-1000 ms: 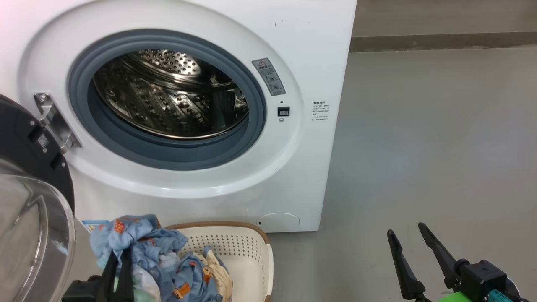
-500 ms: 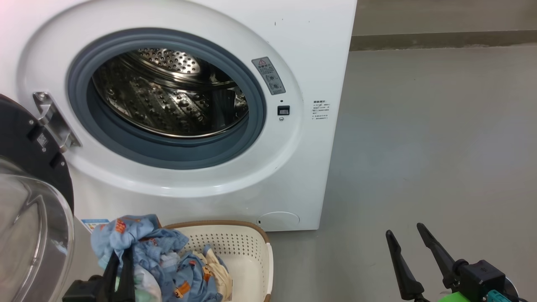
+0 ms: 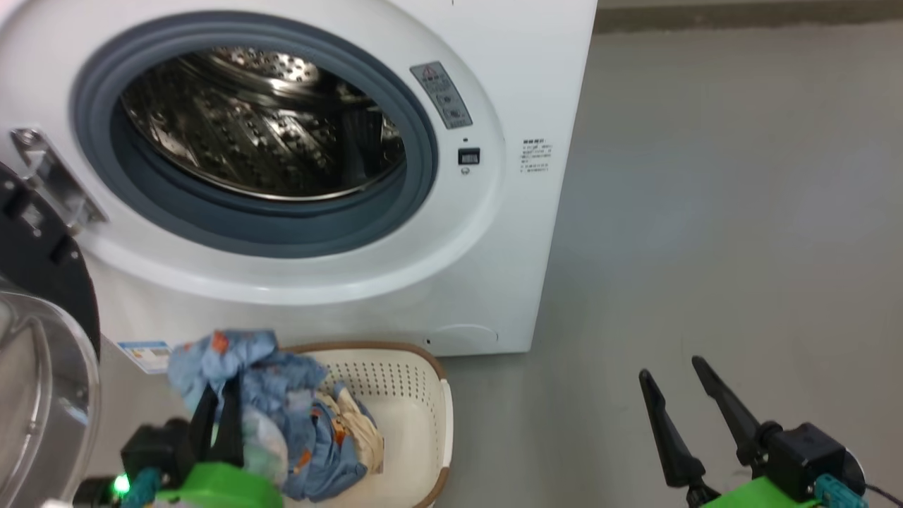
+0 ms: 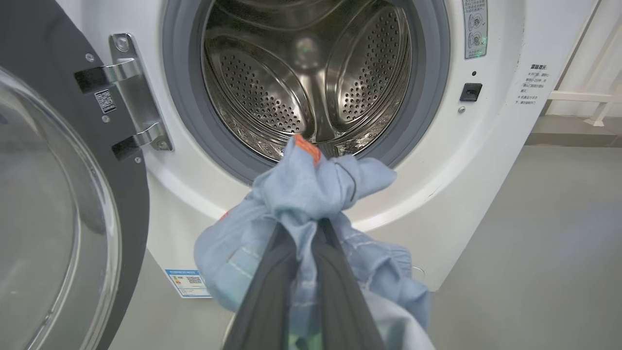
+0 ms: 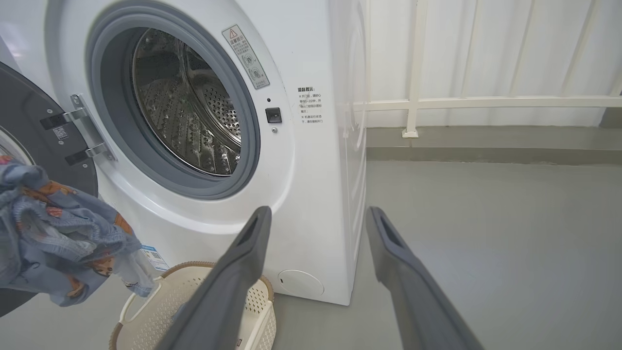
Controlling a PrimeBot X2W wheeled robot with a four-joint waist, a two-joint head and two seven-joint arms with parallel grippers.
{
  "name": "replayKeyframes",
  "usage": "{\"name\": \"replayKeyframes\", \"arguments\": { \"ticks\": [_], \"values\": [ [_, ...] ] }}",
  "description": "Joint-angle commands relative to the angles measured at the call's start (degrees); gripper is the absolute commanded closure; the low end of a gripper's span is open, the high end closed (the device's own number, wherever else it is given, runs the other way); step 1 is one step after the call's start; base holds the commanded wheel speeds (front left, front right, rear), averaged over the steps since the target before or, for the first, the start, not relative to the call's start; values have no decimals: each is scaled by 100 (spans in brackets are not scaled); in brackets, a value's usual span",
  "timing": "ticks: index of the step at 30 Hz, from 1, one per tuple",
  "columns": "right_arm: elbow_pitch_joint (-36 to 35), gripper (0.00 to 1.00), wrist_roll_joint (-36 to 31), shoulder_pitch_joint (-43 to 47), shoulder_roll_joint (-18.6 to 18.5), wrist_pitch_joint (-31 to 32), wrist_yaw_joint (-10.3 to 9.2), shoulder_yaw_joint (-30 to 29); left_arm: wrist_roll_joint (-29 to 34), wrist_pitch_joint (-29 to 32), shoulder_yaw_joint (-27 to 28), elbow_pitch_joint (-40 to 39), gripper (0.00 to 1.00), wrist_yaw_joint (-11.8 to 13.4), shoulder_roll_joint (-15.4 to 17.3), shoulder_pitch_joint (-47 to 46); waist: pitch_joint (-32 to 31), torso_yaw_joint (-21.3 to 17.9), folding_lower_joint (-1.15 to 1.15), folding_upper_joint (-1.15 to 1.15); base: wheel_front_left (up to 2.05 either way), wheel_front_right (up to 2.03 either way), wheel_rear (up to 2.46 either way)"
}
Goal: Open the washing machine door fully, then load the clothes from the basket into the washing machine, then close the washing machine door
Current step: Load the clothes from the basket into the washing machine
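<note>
Nearest, at the lower left of the head view, the left gripper [image 3: 219,396] has its jaws clamped together on the clothes [image 3: 279,391], a soft bundle of light-blue cloth with orange patches. In the left wrist view the cloth [image 4: 311,189] bulges above and around the two dark fingers [image 4: 262,301]. At the lower right the right gripper [image 3: 671,370] hangs over the bare grey floor [image 3: 705,212], its jaws wide apart and holding nothing.

Just beyond the left gripper stands the basket [image 3: 423,374], white and perforated with a brown rim, on the floor before the machine. The bundle is above its left part, and blue and cream folds reach down inside it; whether they rest on the bottom cannot be told.

To the left, the washing machine door [image 3: 42,271] stands swung open on its metal hinge [image 3: 49,176], its clear glass bowl facing outward.

Farthest is the washing machine [image 3: 508,233], its grey-blue gasket [image 3: 416,162] ringing the open steel drum [image 3: 261,127], which holds no clothing.
</note>
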Motion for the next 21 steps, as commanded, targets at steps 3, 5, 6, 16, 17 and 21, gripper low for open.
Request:
{"name": "replayKeyframes", "arguments": {
  "ticks": [3,5,6,16,17,21],
  "values": [
    [-248,0,-83,-424,-24,-10,9,181,-107,-120,194,140,100,-116,7,-705,571,-123,0,0,0,0,0],
    [-275,0,-99,-521,-24,-29,9,182,-168,-152,224,347,100,-162,-24,-1000,784,-166,0,0,0,0,0],
    [-286,0,-105,-574,-24,-36,9,181,-207,-169,250,459,100,-188,-39,-1170,894,-189,0,0,0,0,0],
    [-290,0,-83,-1172,-24,-257,9,284,-577,122,429,1857,100,-642,76,-3275,2077,-448,0,0,0,0,0],
    [-273,0,-72,-1238,-24,-292,9,310,-615,203,450,2009,100,-685,109,-3504,2193,-488,0,0,0,0,0],
    [-177,0,33,-1471,-24,-426,9,336,-846,572,552,2532,100,-901,218,-4397,2629,-625,0,0,0,0,0]
  ]
}}
